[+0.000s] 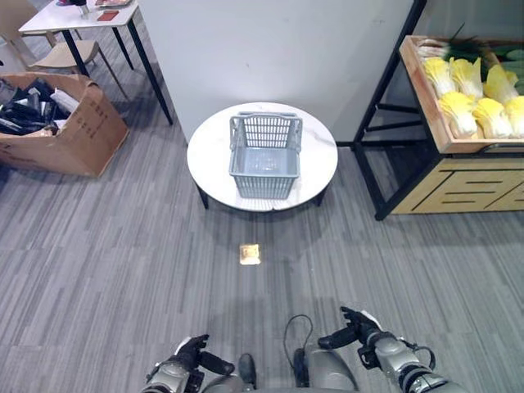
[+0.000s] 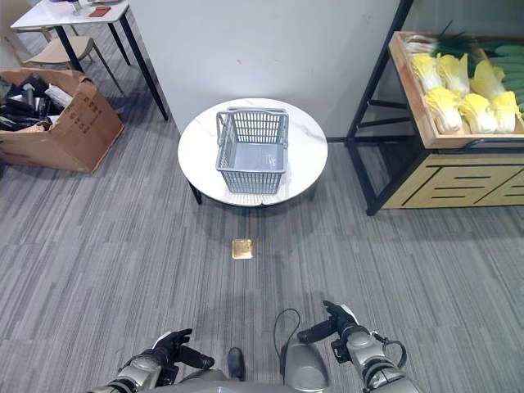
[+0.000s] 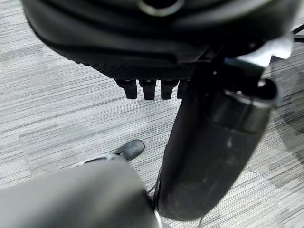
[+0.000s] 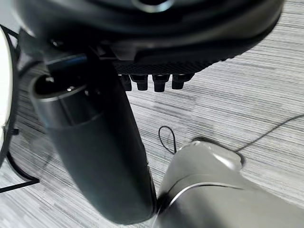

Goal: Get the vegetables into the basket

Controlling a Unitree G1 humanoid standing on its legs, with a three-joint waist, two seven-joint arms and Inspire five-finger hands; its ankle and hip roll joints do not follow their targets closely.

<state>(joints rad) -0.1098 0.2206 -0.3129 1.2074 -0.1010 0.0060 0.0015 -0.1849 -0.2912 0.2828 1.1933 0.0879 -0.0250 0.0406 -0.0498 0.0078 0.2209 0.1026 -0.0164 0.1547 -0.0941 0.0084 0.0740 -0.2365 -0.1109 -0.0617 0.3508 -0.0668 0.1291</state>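
A grey plastic basket [image 1: 264,155] with its handle folded back stands empty on a round white table [image 1: 211,155] straight ahead. Yellow-green cabbages [image 1: 476,102] and dark green vegetables [image 1: 508,56] lie in a wooden crate shelf [image 1: 446,131] at the far right. My left hand [image 1: 193,355] hangs low at the bottom edge, fingers relaxed and holding nothing. My right hand [image 1: 358,329] hangs low at the bottom right, also relaxed and empty. In each wrist view the fingers [image 3: 148,89] and fingers [image 4: 152,81] point down at grey carpet.
A black metal frame [image 1: 378,106] carries the crate shelf. A cardboard box [image 1: 61,123] of dark items sits at the far left, beside a white table [image 1: 78,16] and chair. A small brass floor plate [image 1: 250,254] lies between me and the round table.
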